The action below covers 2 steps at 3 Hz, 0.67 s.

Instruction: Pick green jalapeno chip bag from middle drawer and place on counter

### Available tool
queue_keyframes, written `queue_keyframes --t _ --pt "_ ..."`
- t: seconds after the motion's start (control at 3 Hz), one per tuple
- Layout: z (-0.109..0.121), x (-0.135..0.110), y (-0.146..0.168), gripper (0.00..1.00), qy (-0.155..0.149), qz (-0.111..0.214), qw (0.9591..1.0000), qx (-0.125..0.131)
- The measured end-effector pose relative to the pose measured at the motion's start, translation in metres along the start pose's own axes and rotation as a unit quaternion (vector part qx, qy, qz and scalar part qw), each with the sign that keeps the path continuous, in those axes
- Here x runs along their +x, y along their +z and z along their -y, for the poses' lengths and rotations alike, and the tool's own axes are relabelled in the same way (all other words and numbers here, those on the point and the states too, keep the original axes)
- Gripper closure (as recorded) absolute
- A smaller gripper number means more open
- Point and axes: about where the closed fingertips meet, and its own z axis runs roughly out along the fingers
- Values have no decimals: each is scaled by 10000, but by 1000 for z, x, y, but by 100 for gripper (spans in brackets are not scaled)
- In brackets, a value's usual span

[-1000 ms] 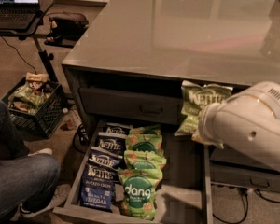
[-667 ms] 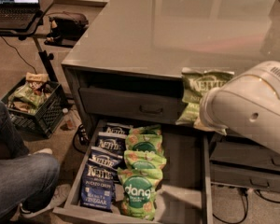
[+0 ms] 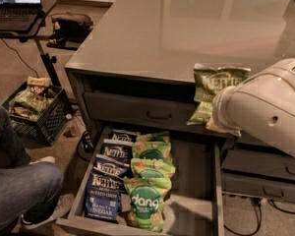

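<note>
tool (image 3: 219, 116) mostly behind arm (image 3: 273, 109), at green jalapeno chip bag (image 3: 217, 82), bag partly covered

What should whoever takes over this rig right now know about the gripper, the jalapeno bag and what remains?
Gripper: at the counter's front edge, above the right side of the open drawer. It is mostly hidden behind the white arm housing and sits against the lower part of the green jalapeno chip bag.
Bag: upright in the air, out of the middle drawer. Its top overlaps the front edge of the counter, and it does not appear to rest there yet.
Drawer: open, holding blue Kettle bags and dang bags.
Done: bag lifted out.
Left: carry it over the counter, set it down, let go.
</note>
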Motion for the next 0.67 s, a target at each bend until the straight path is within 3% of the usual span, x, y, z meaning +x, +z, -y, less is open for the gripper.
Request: queue_keyframes --t 0.33,0.67 --pt "37 -6 -19 100 -163 72 9991 390" --pt "72 -13 -30 100 -330 137 9978 561"
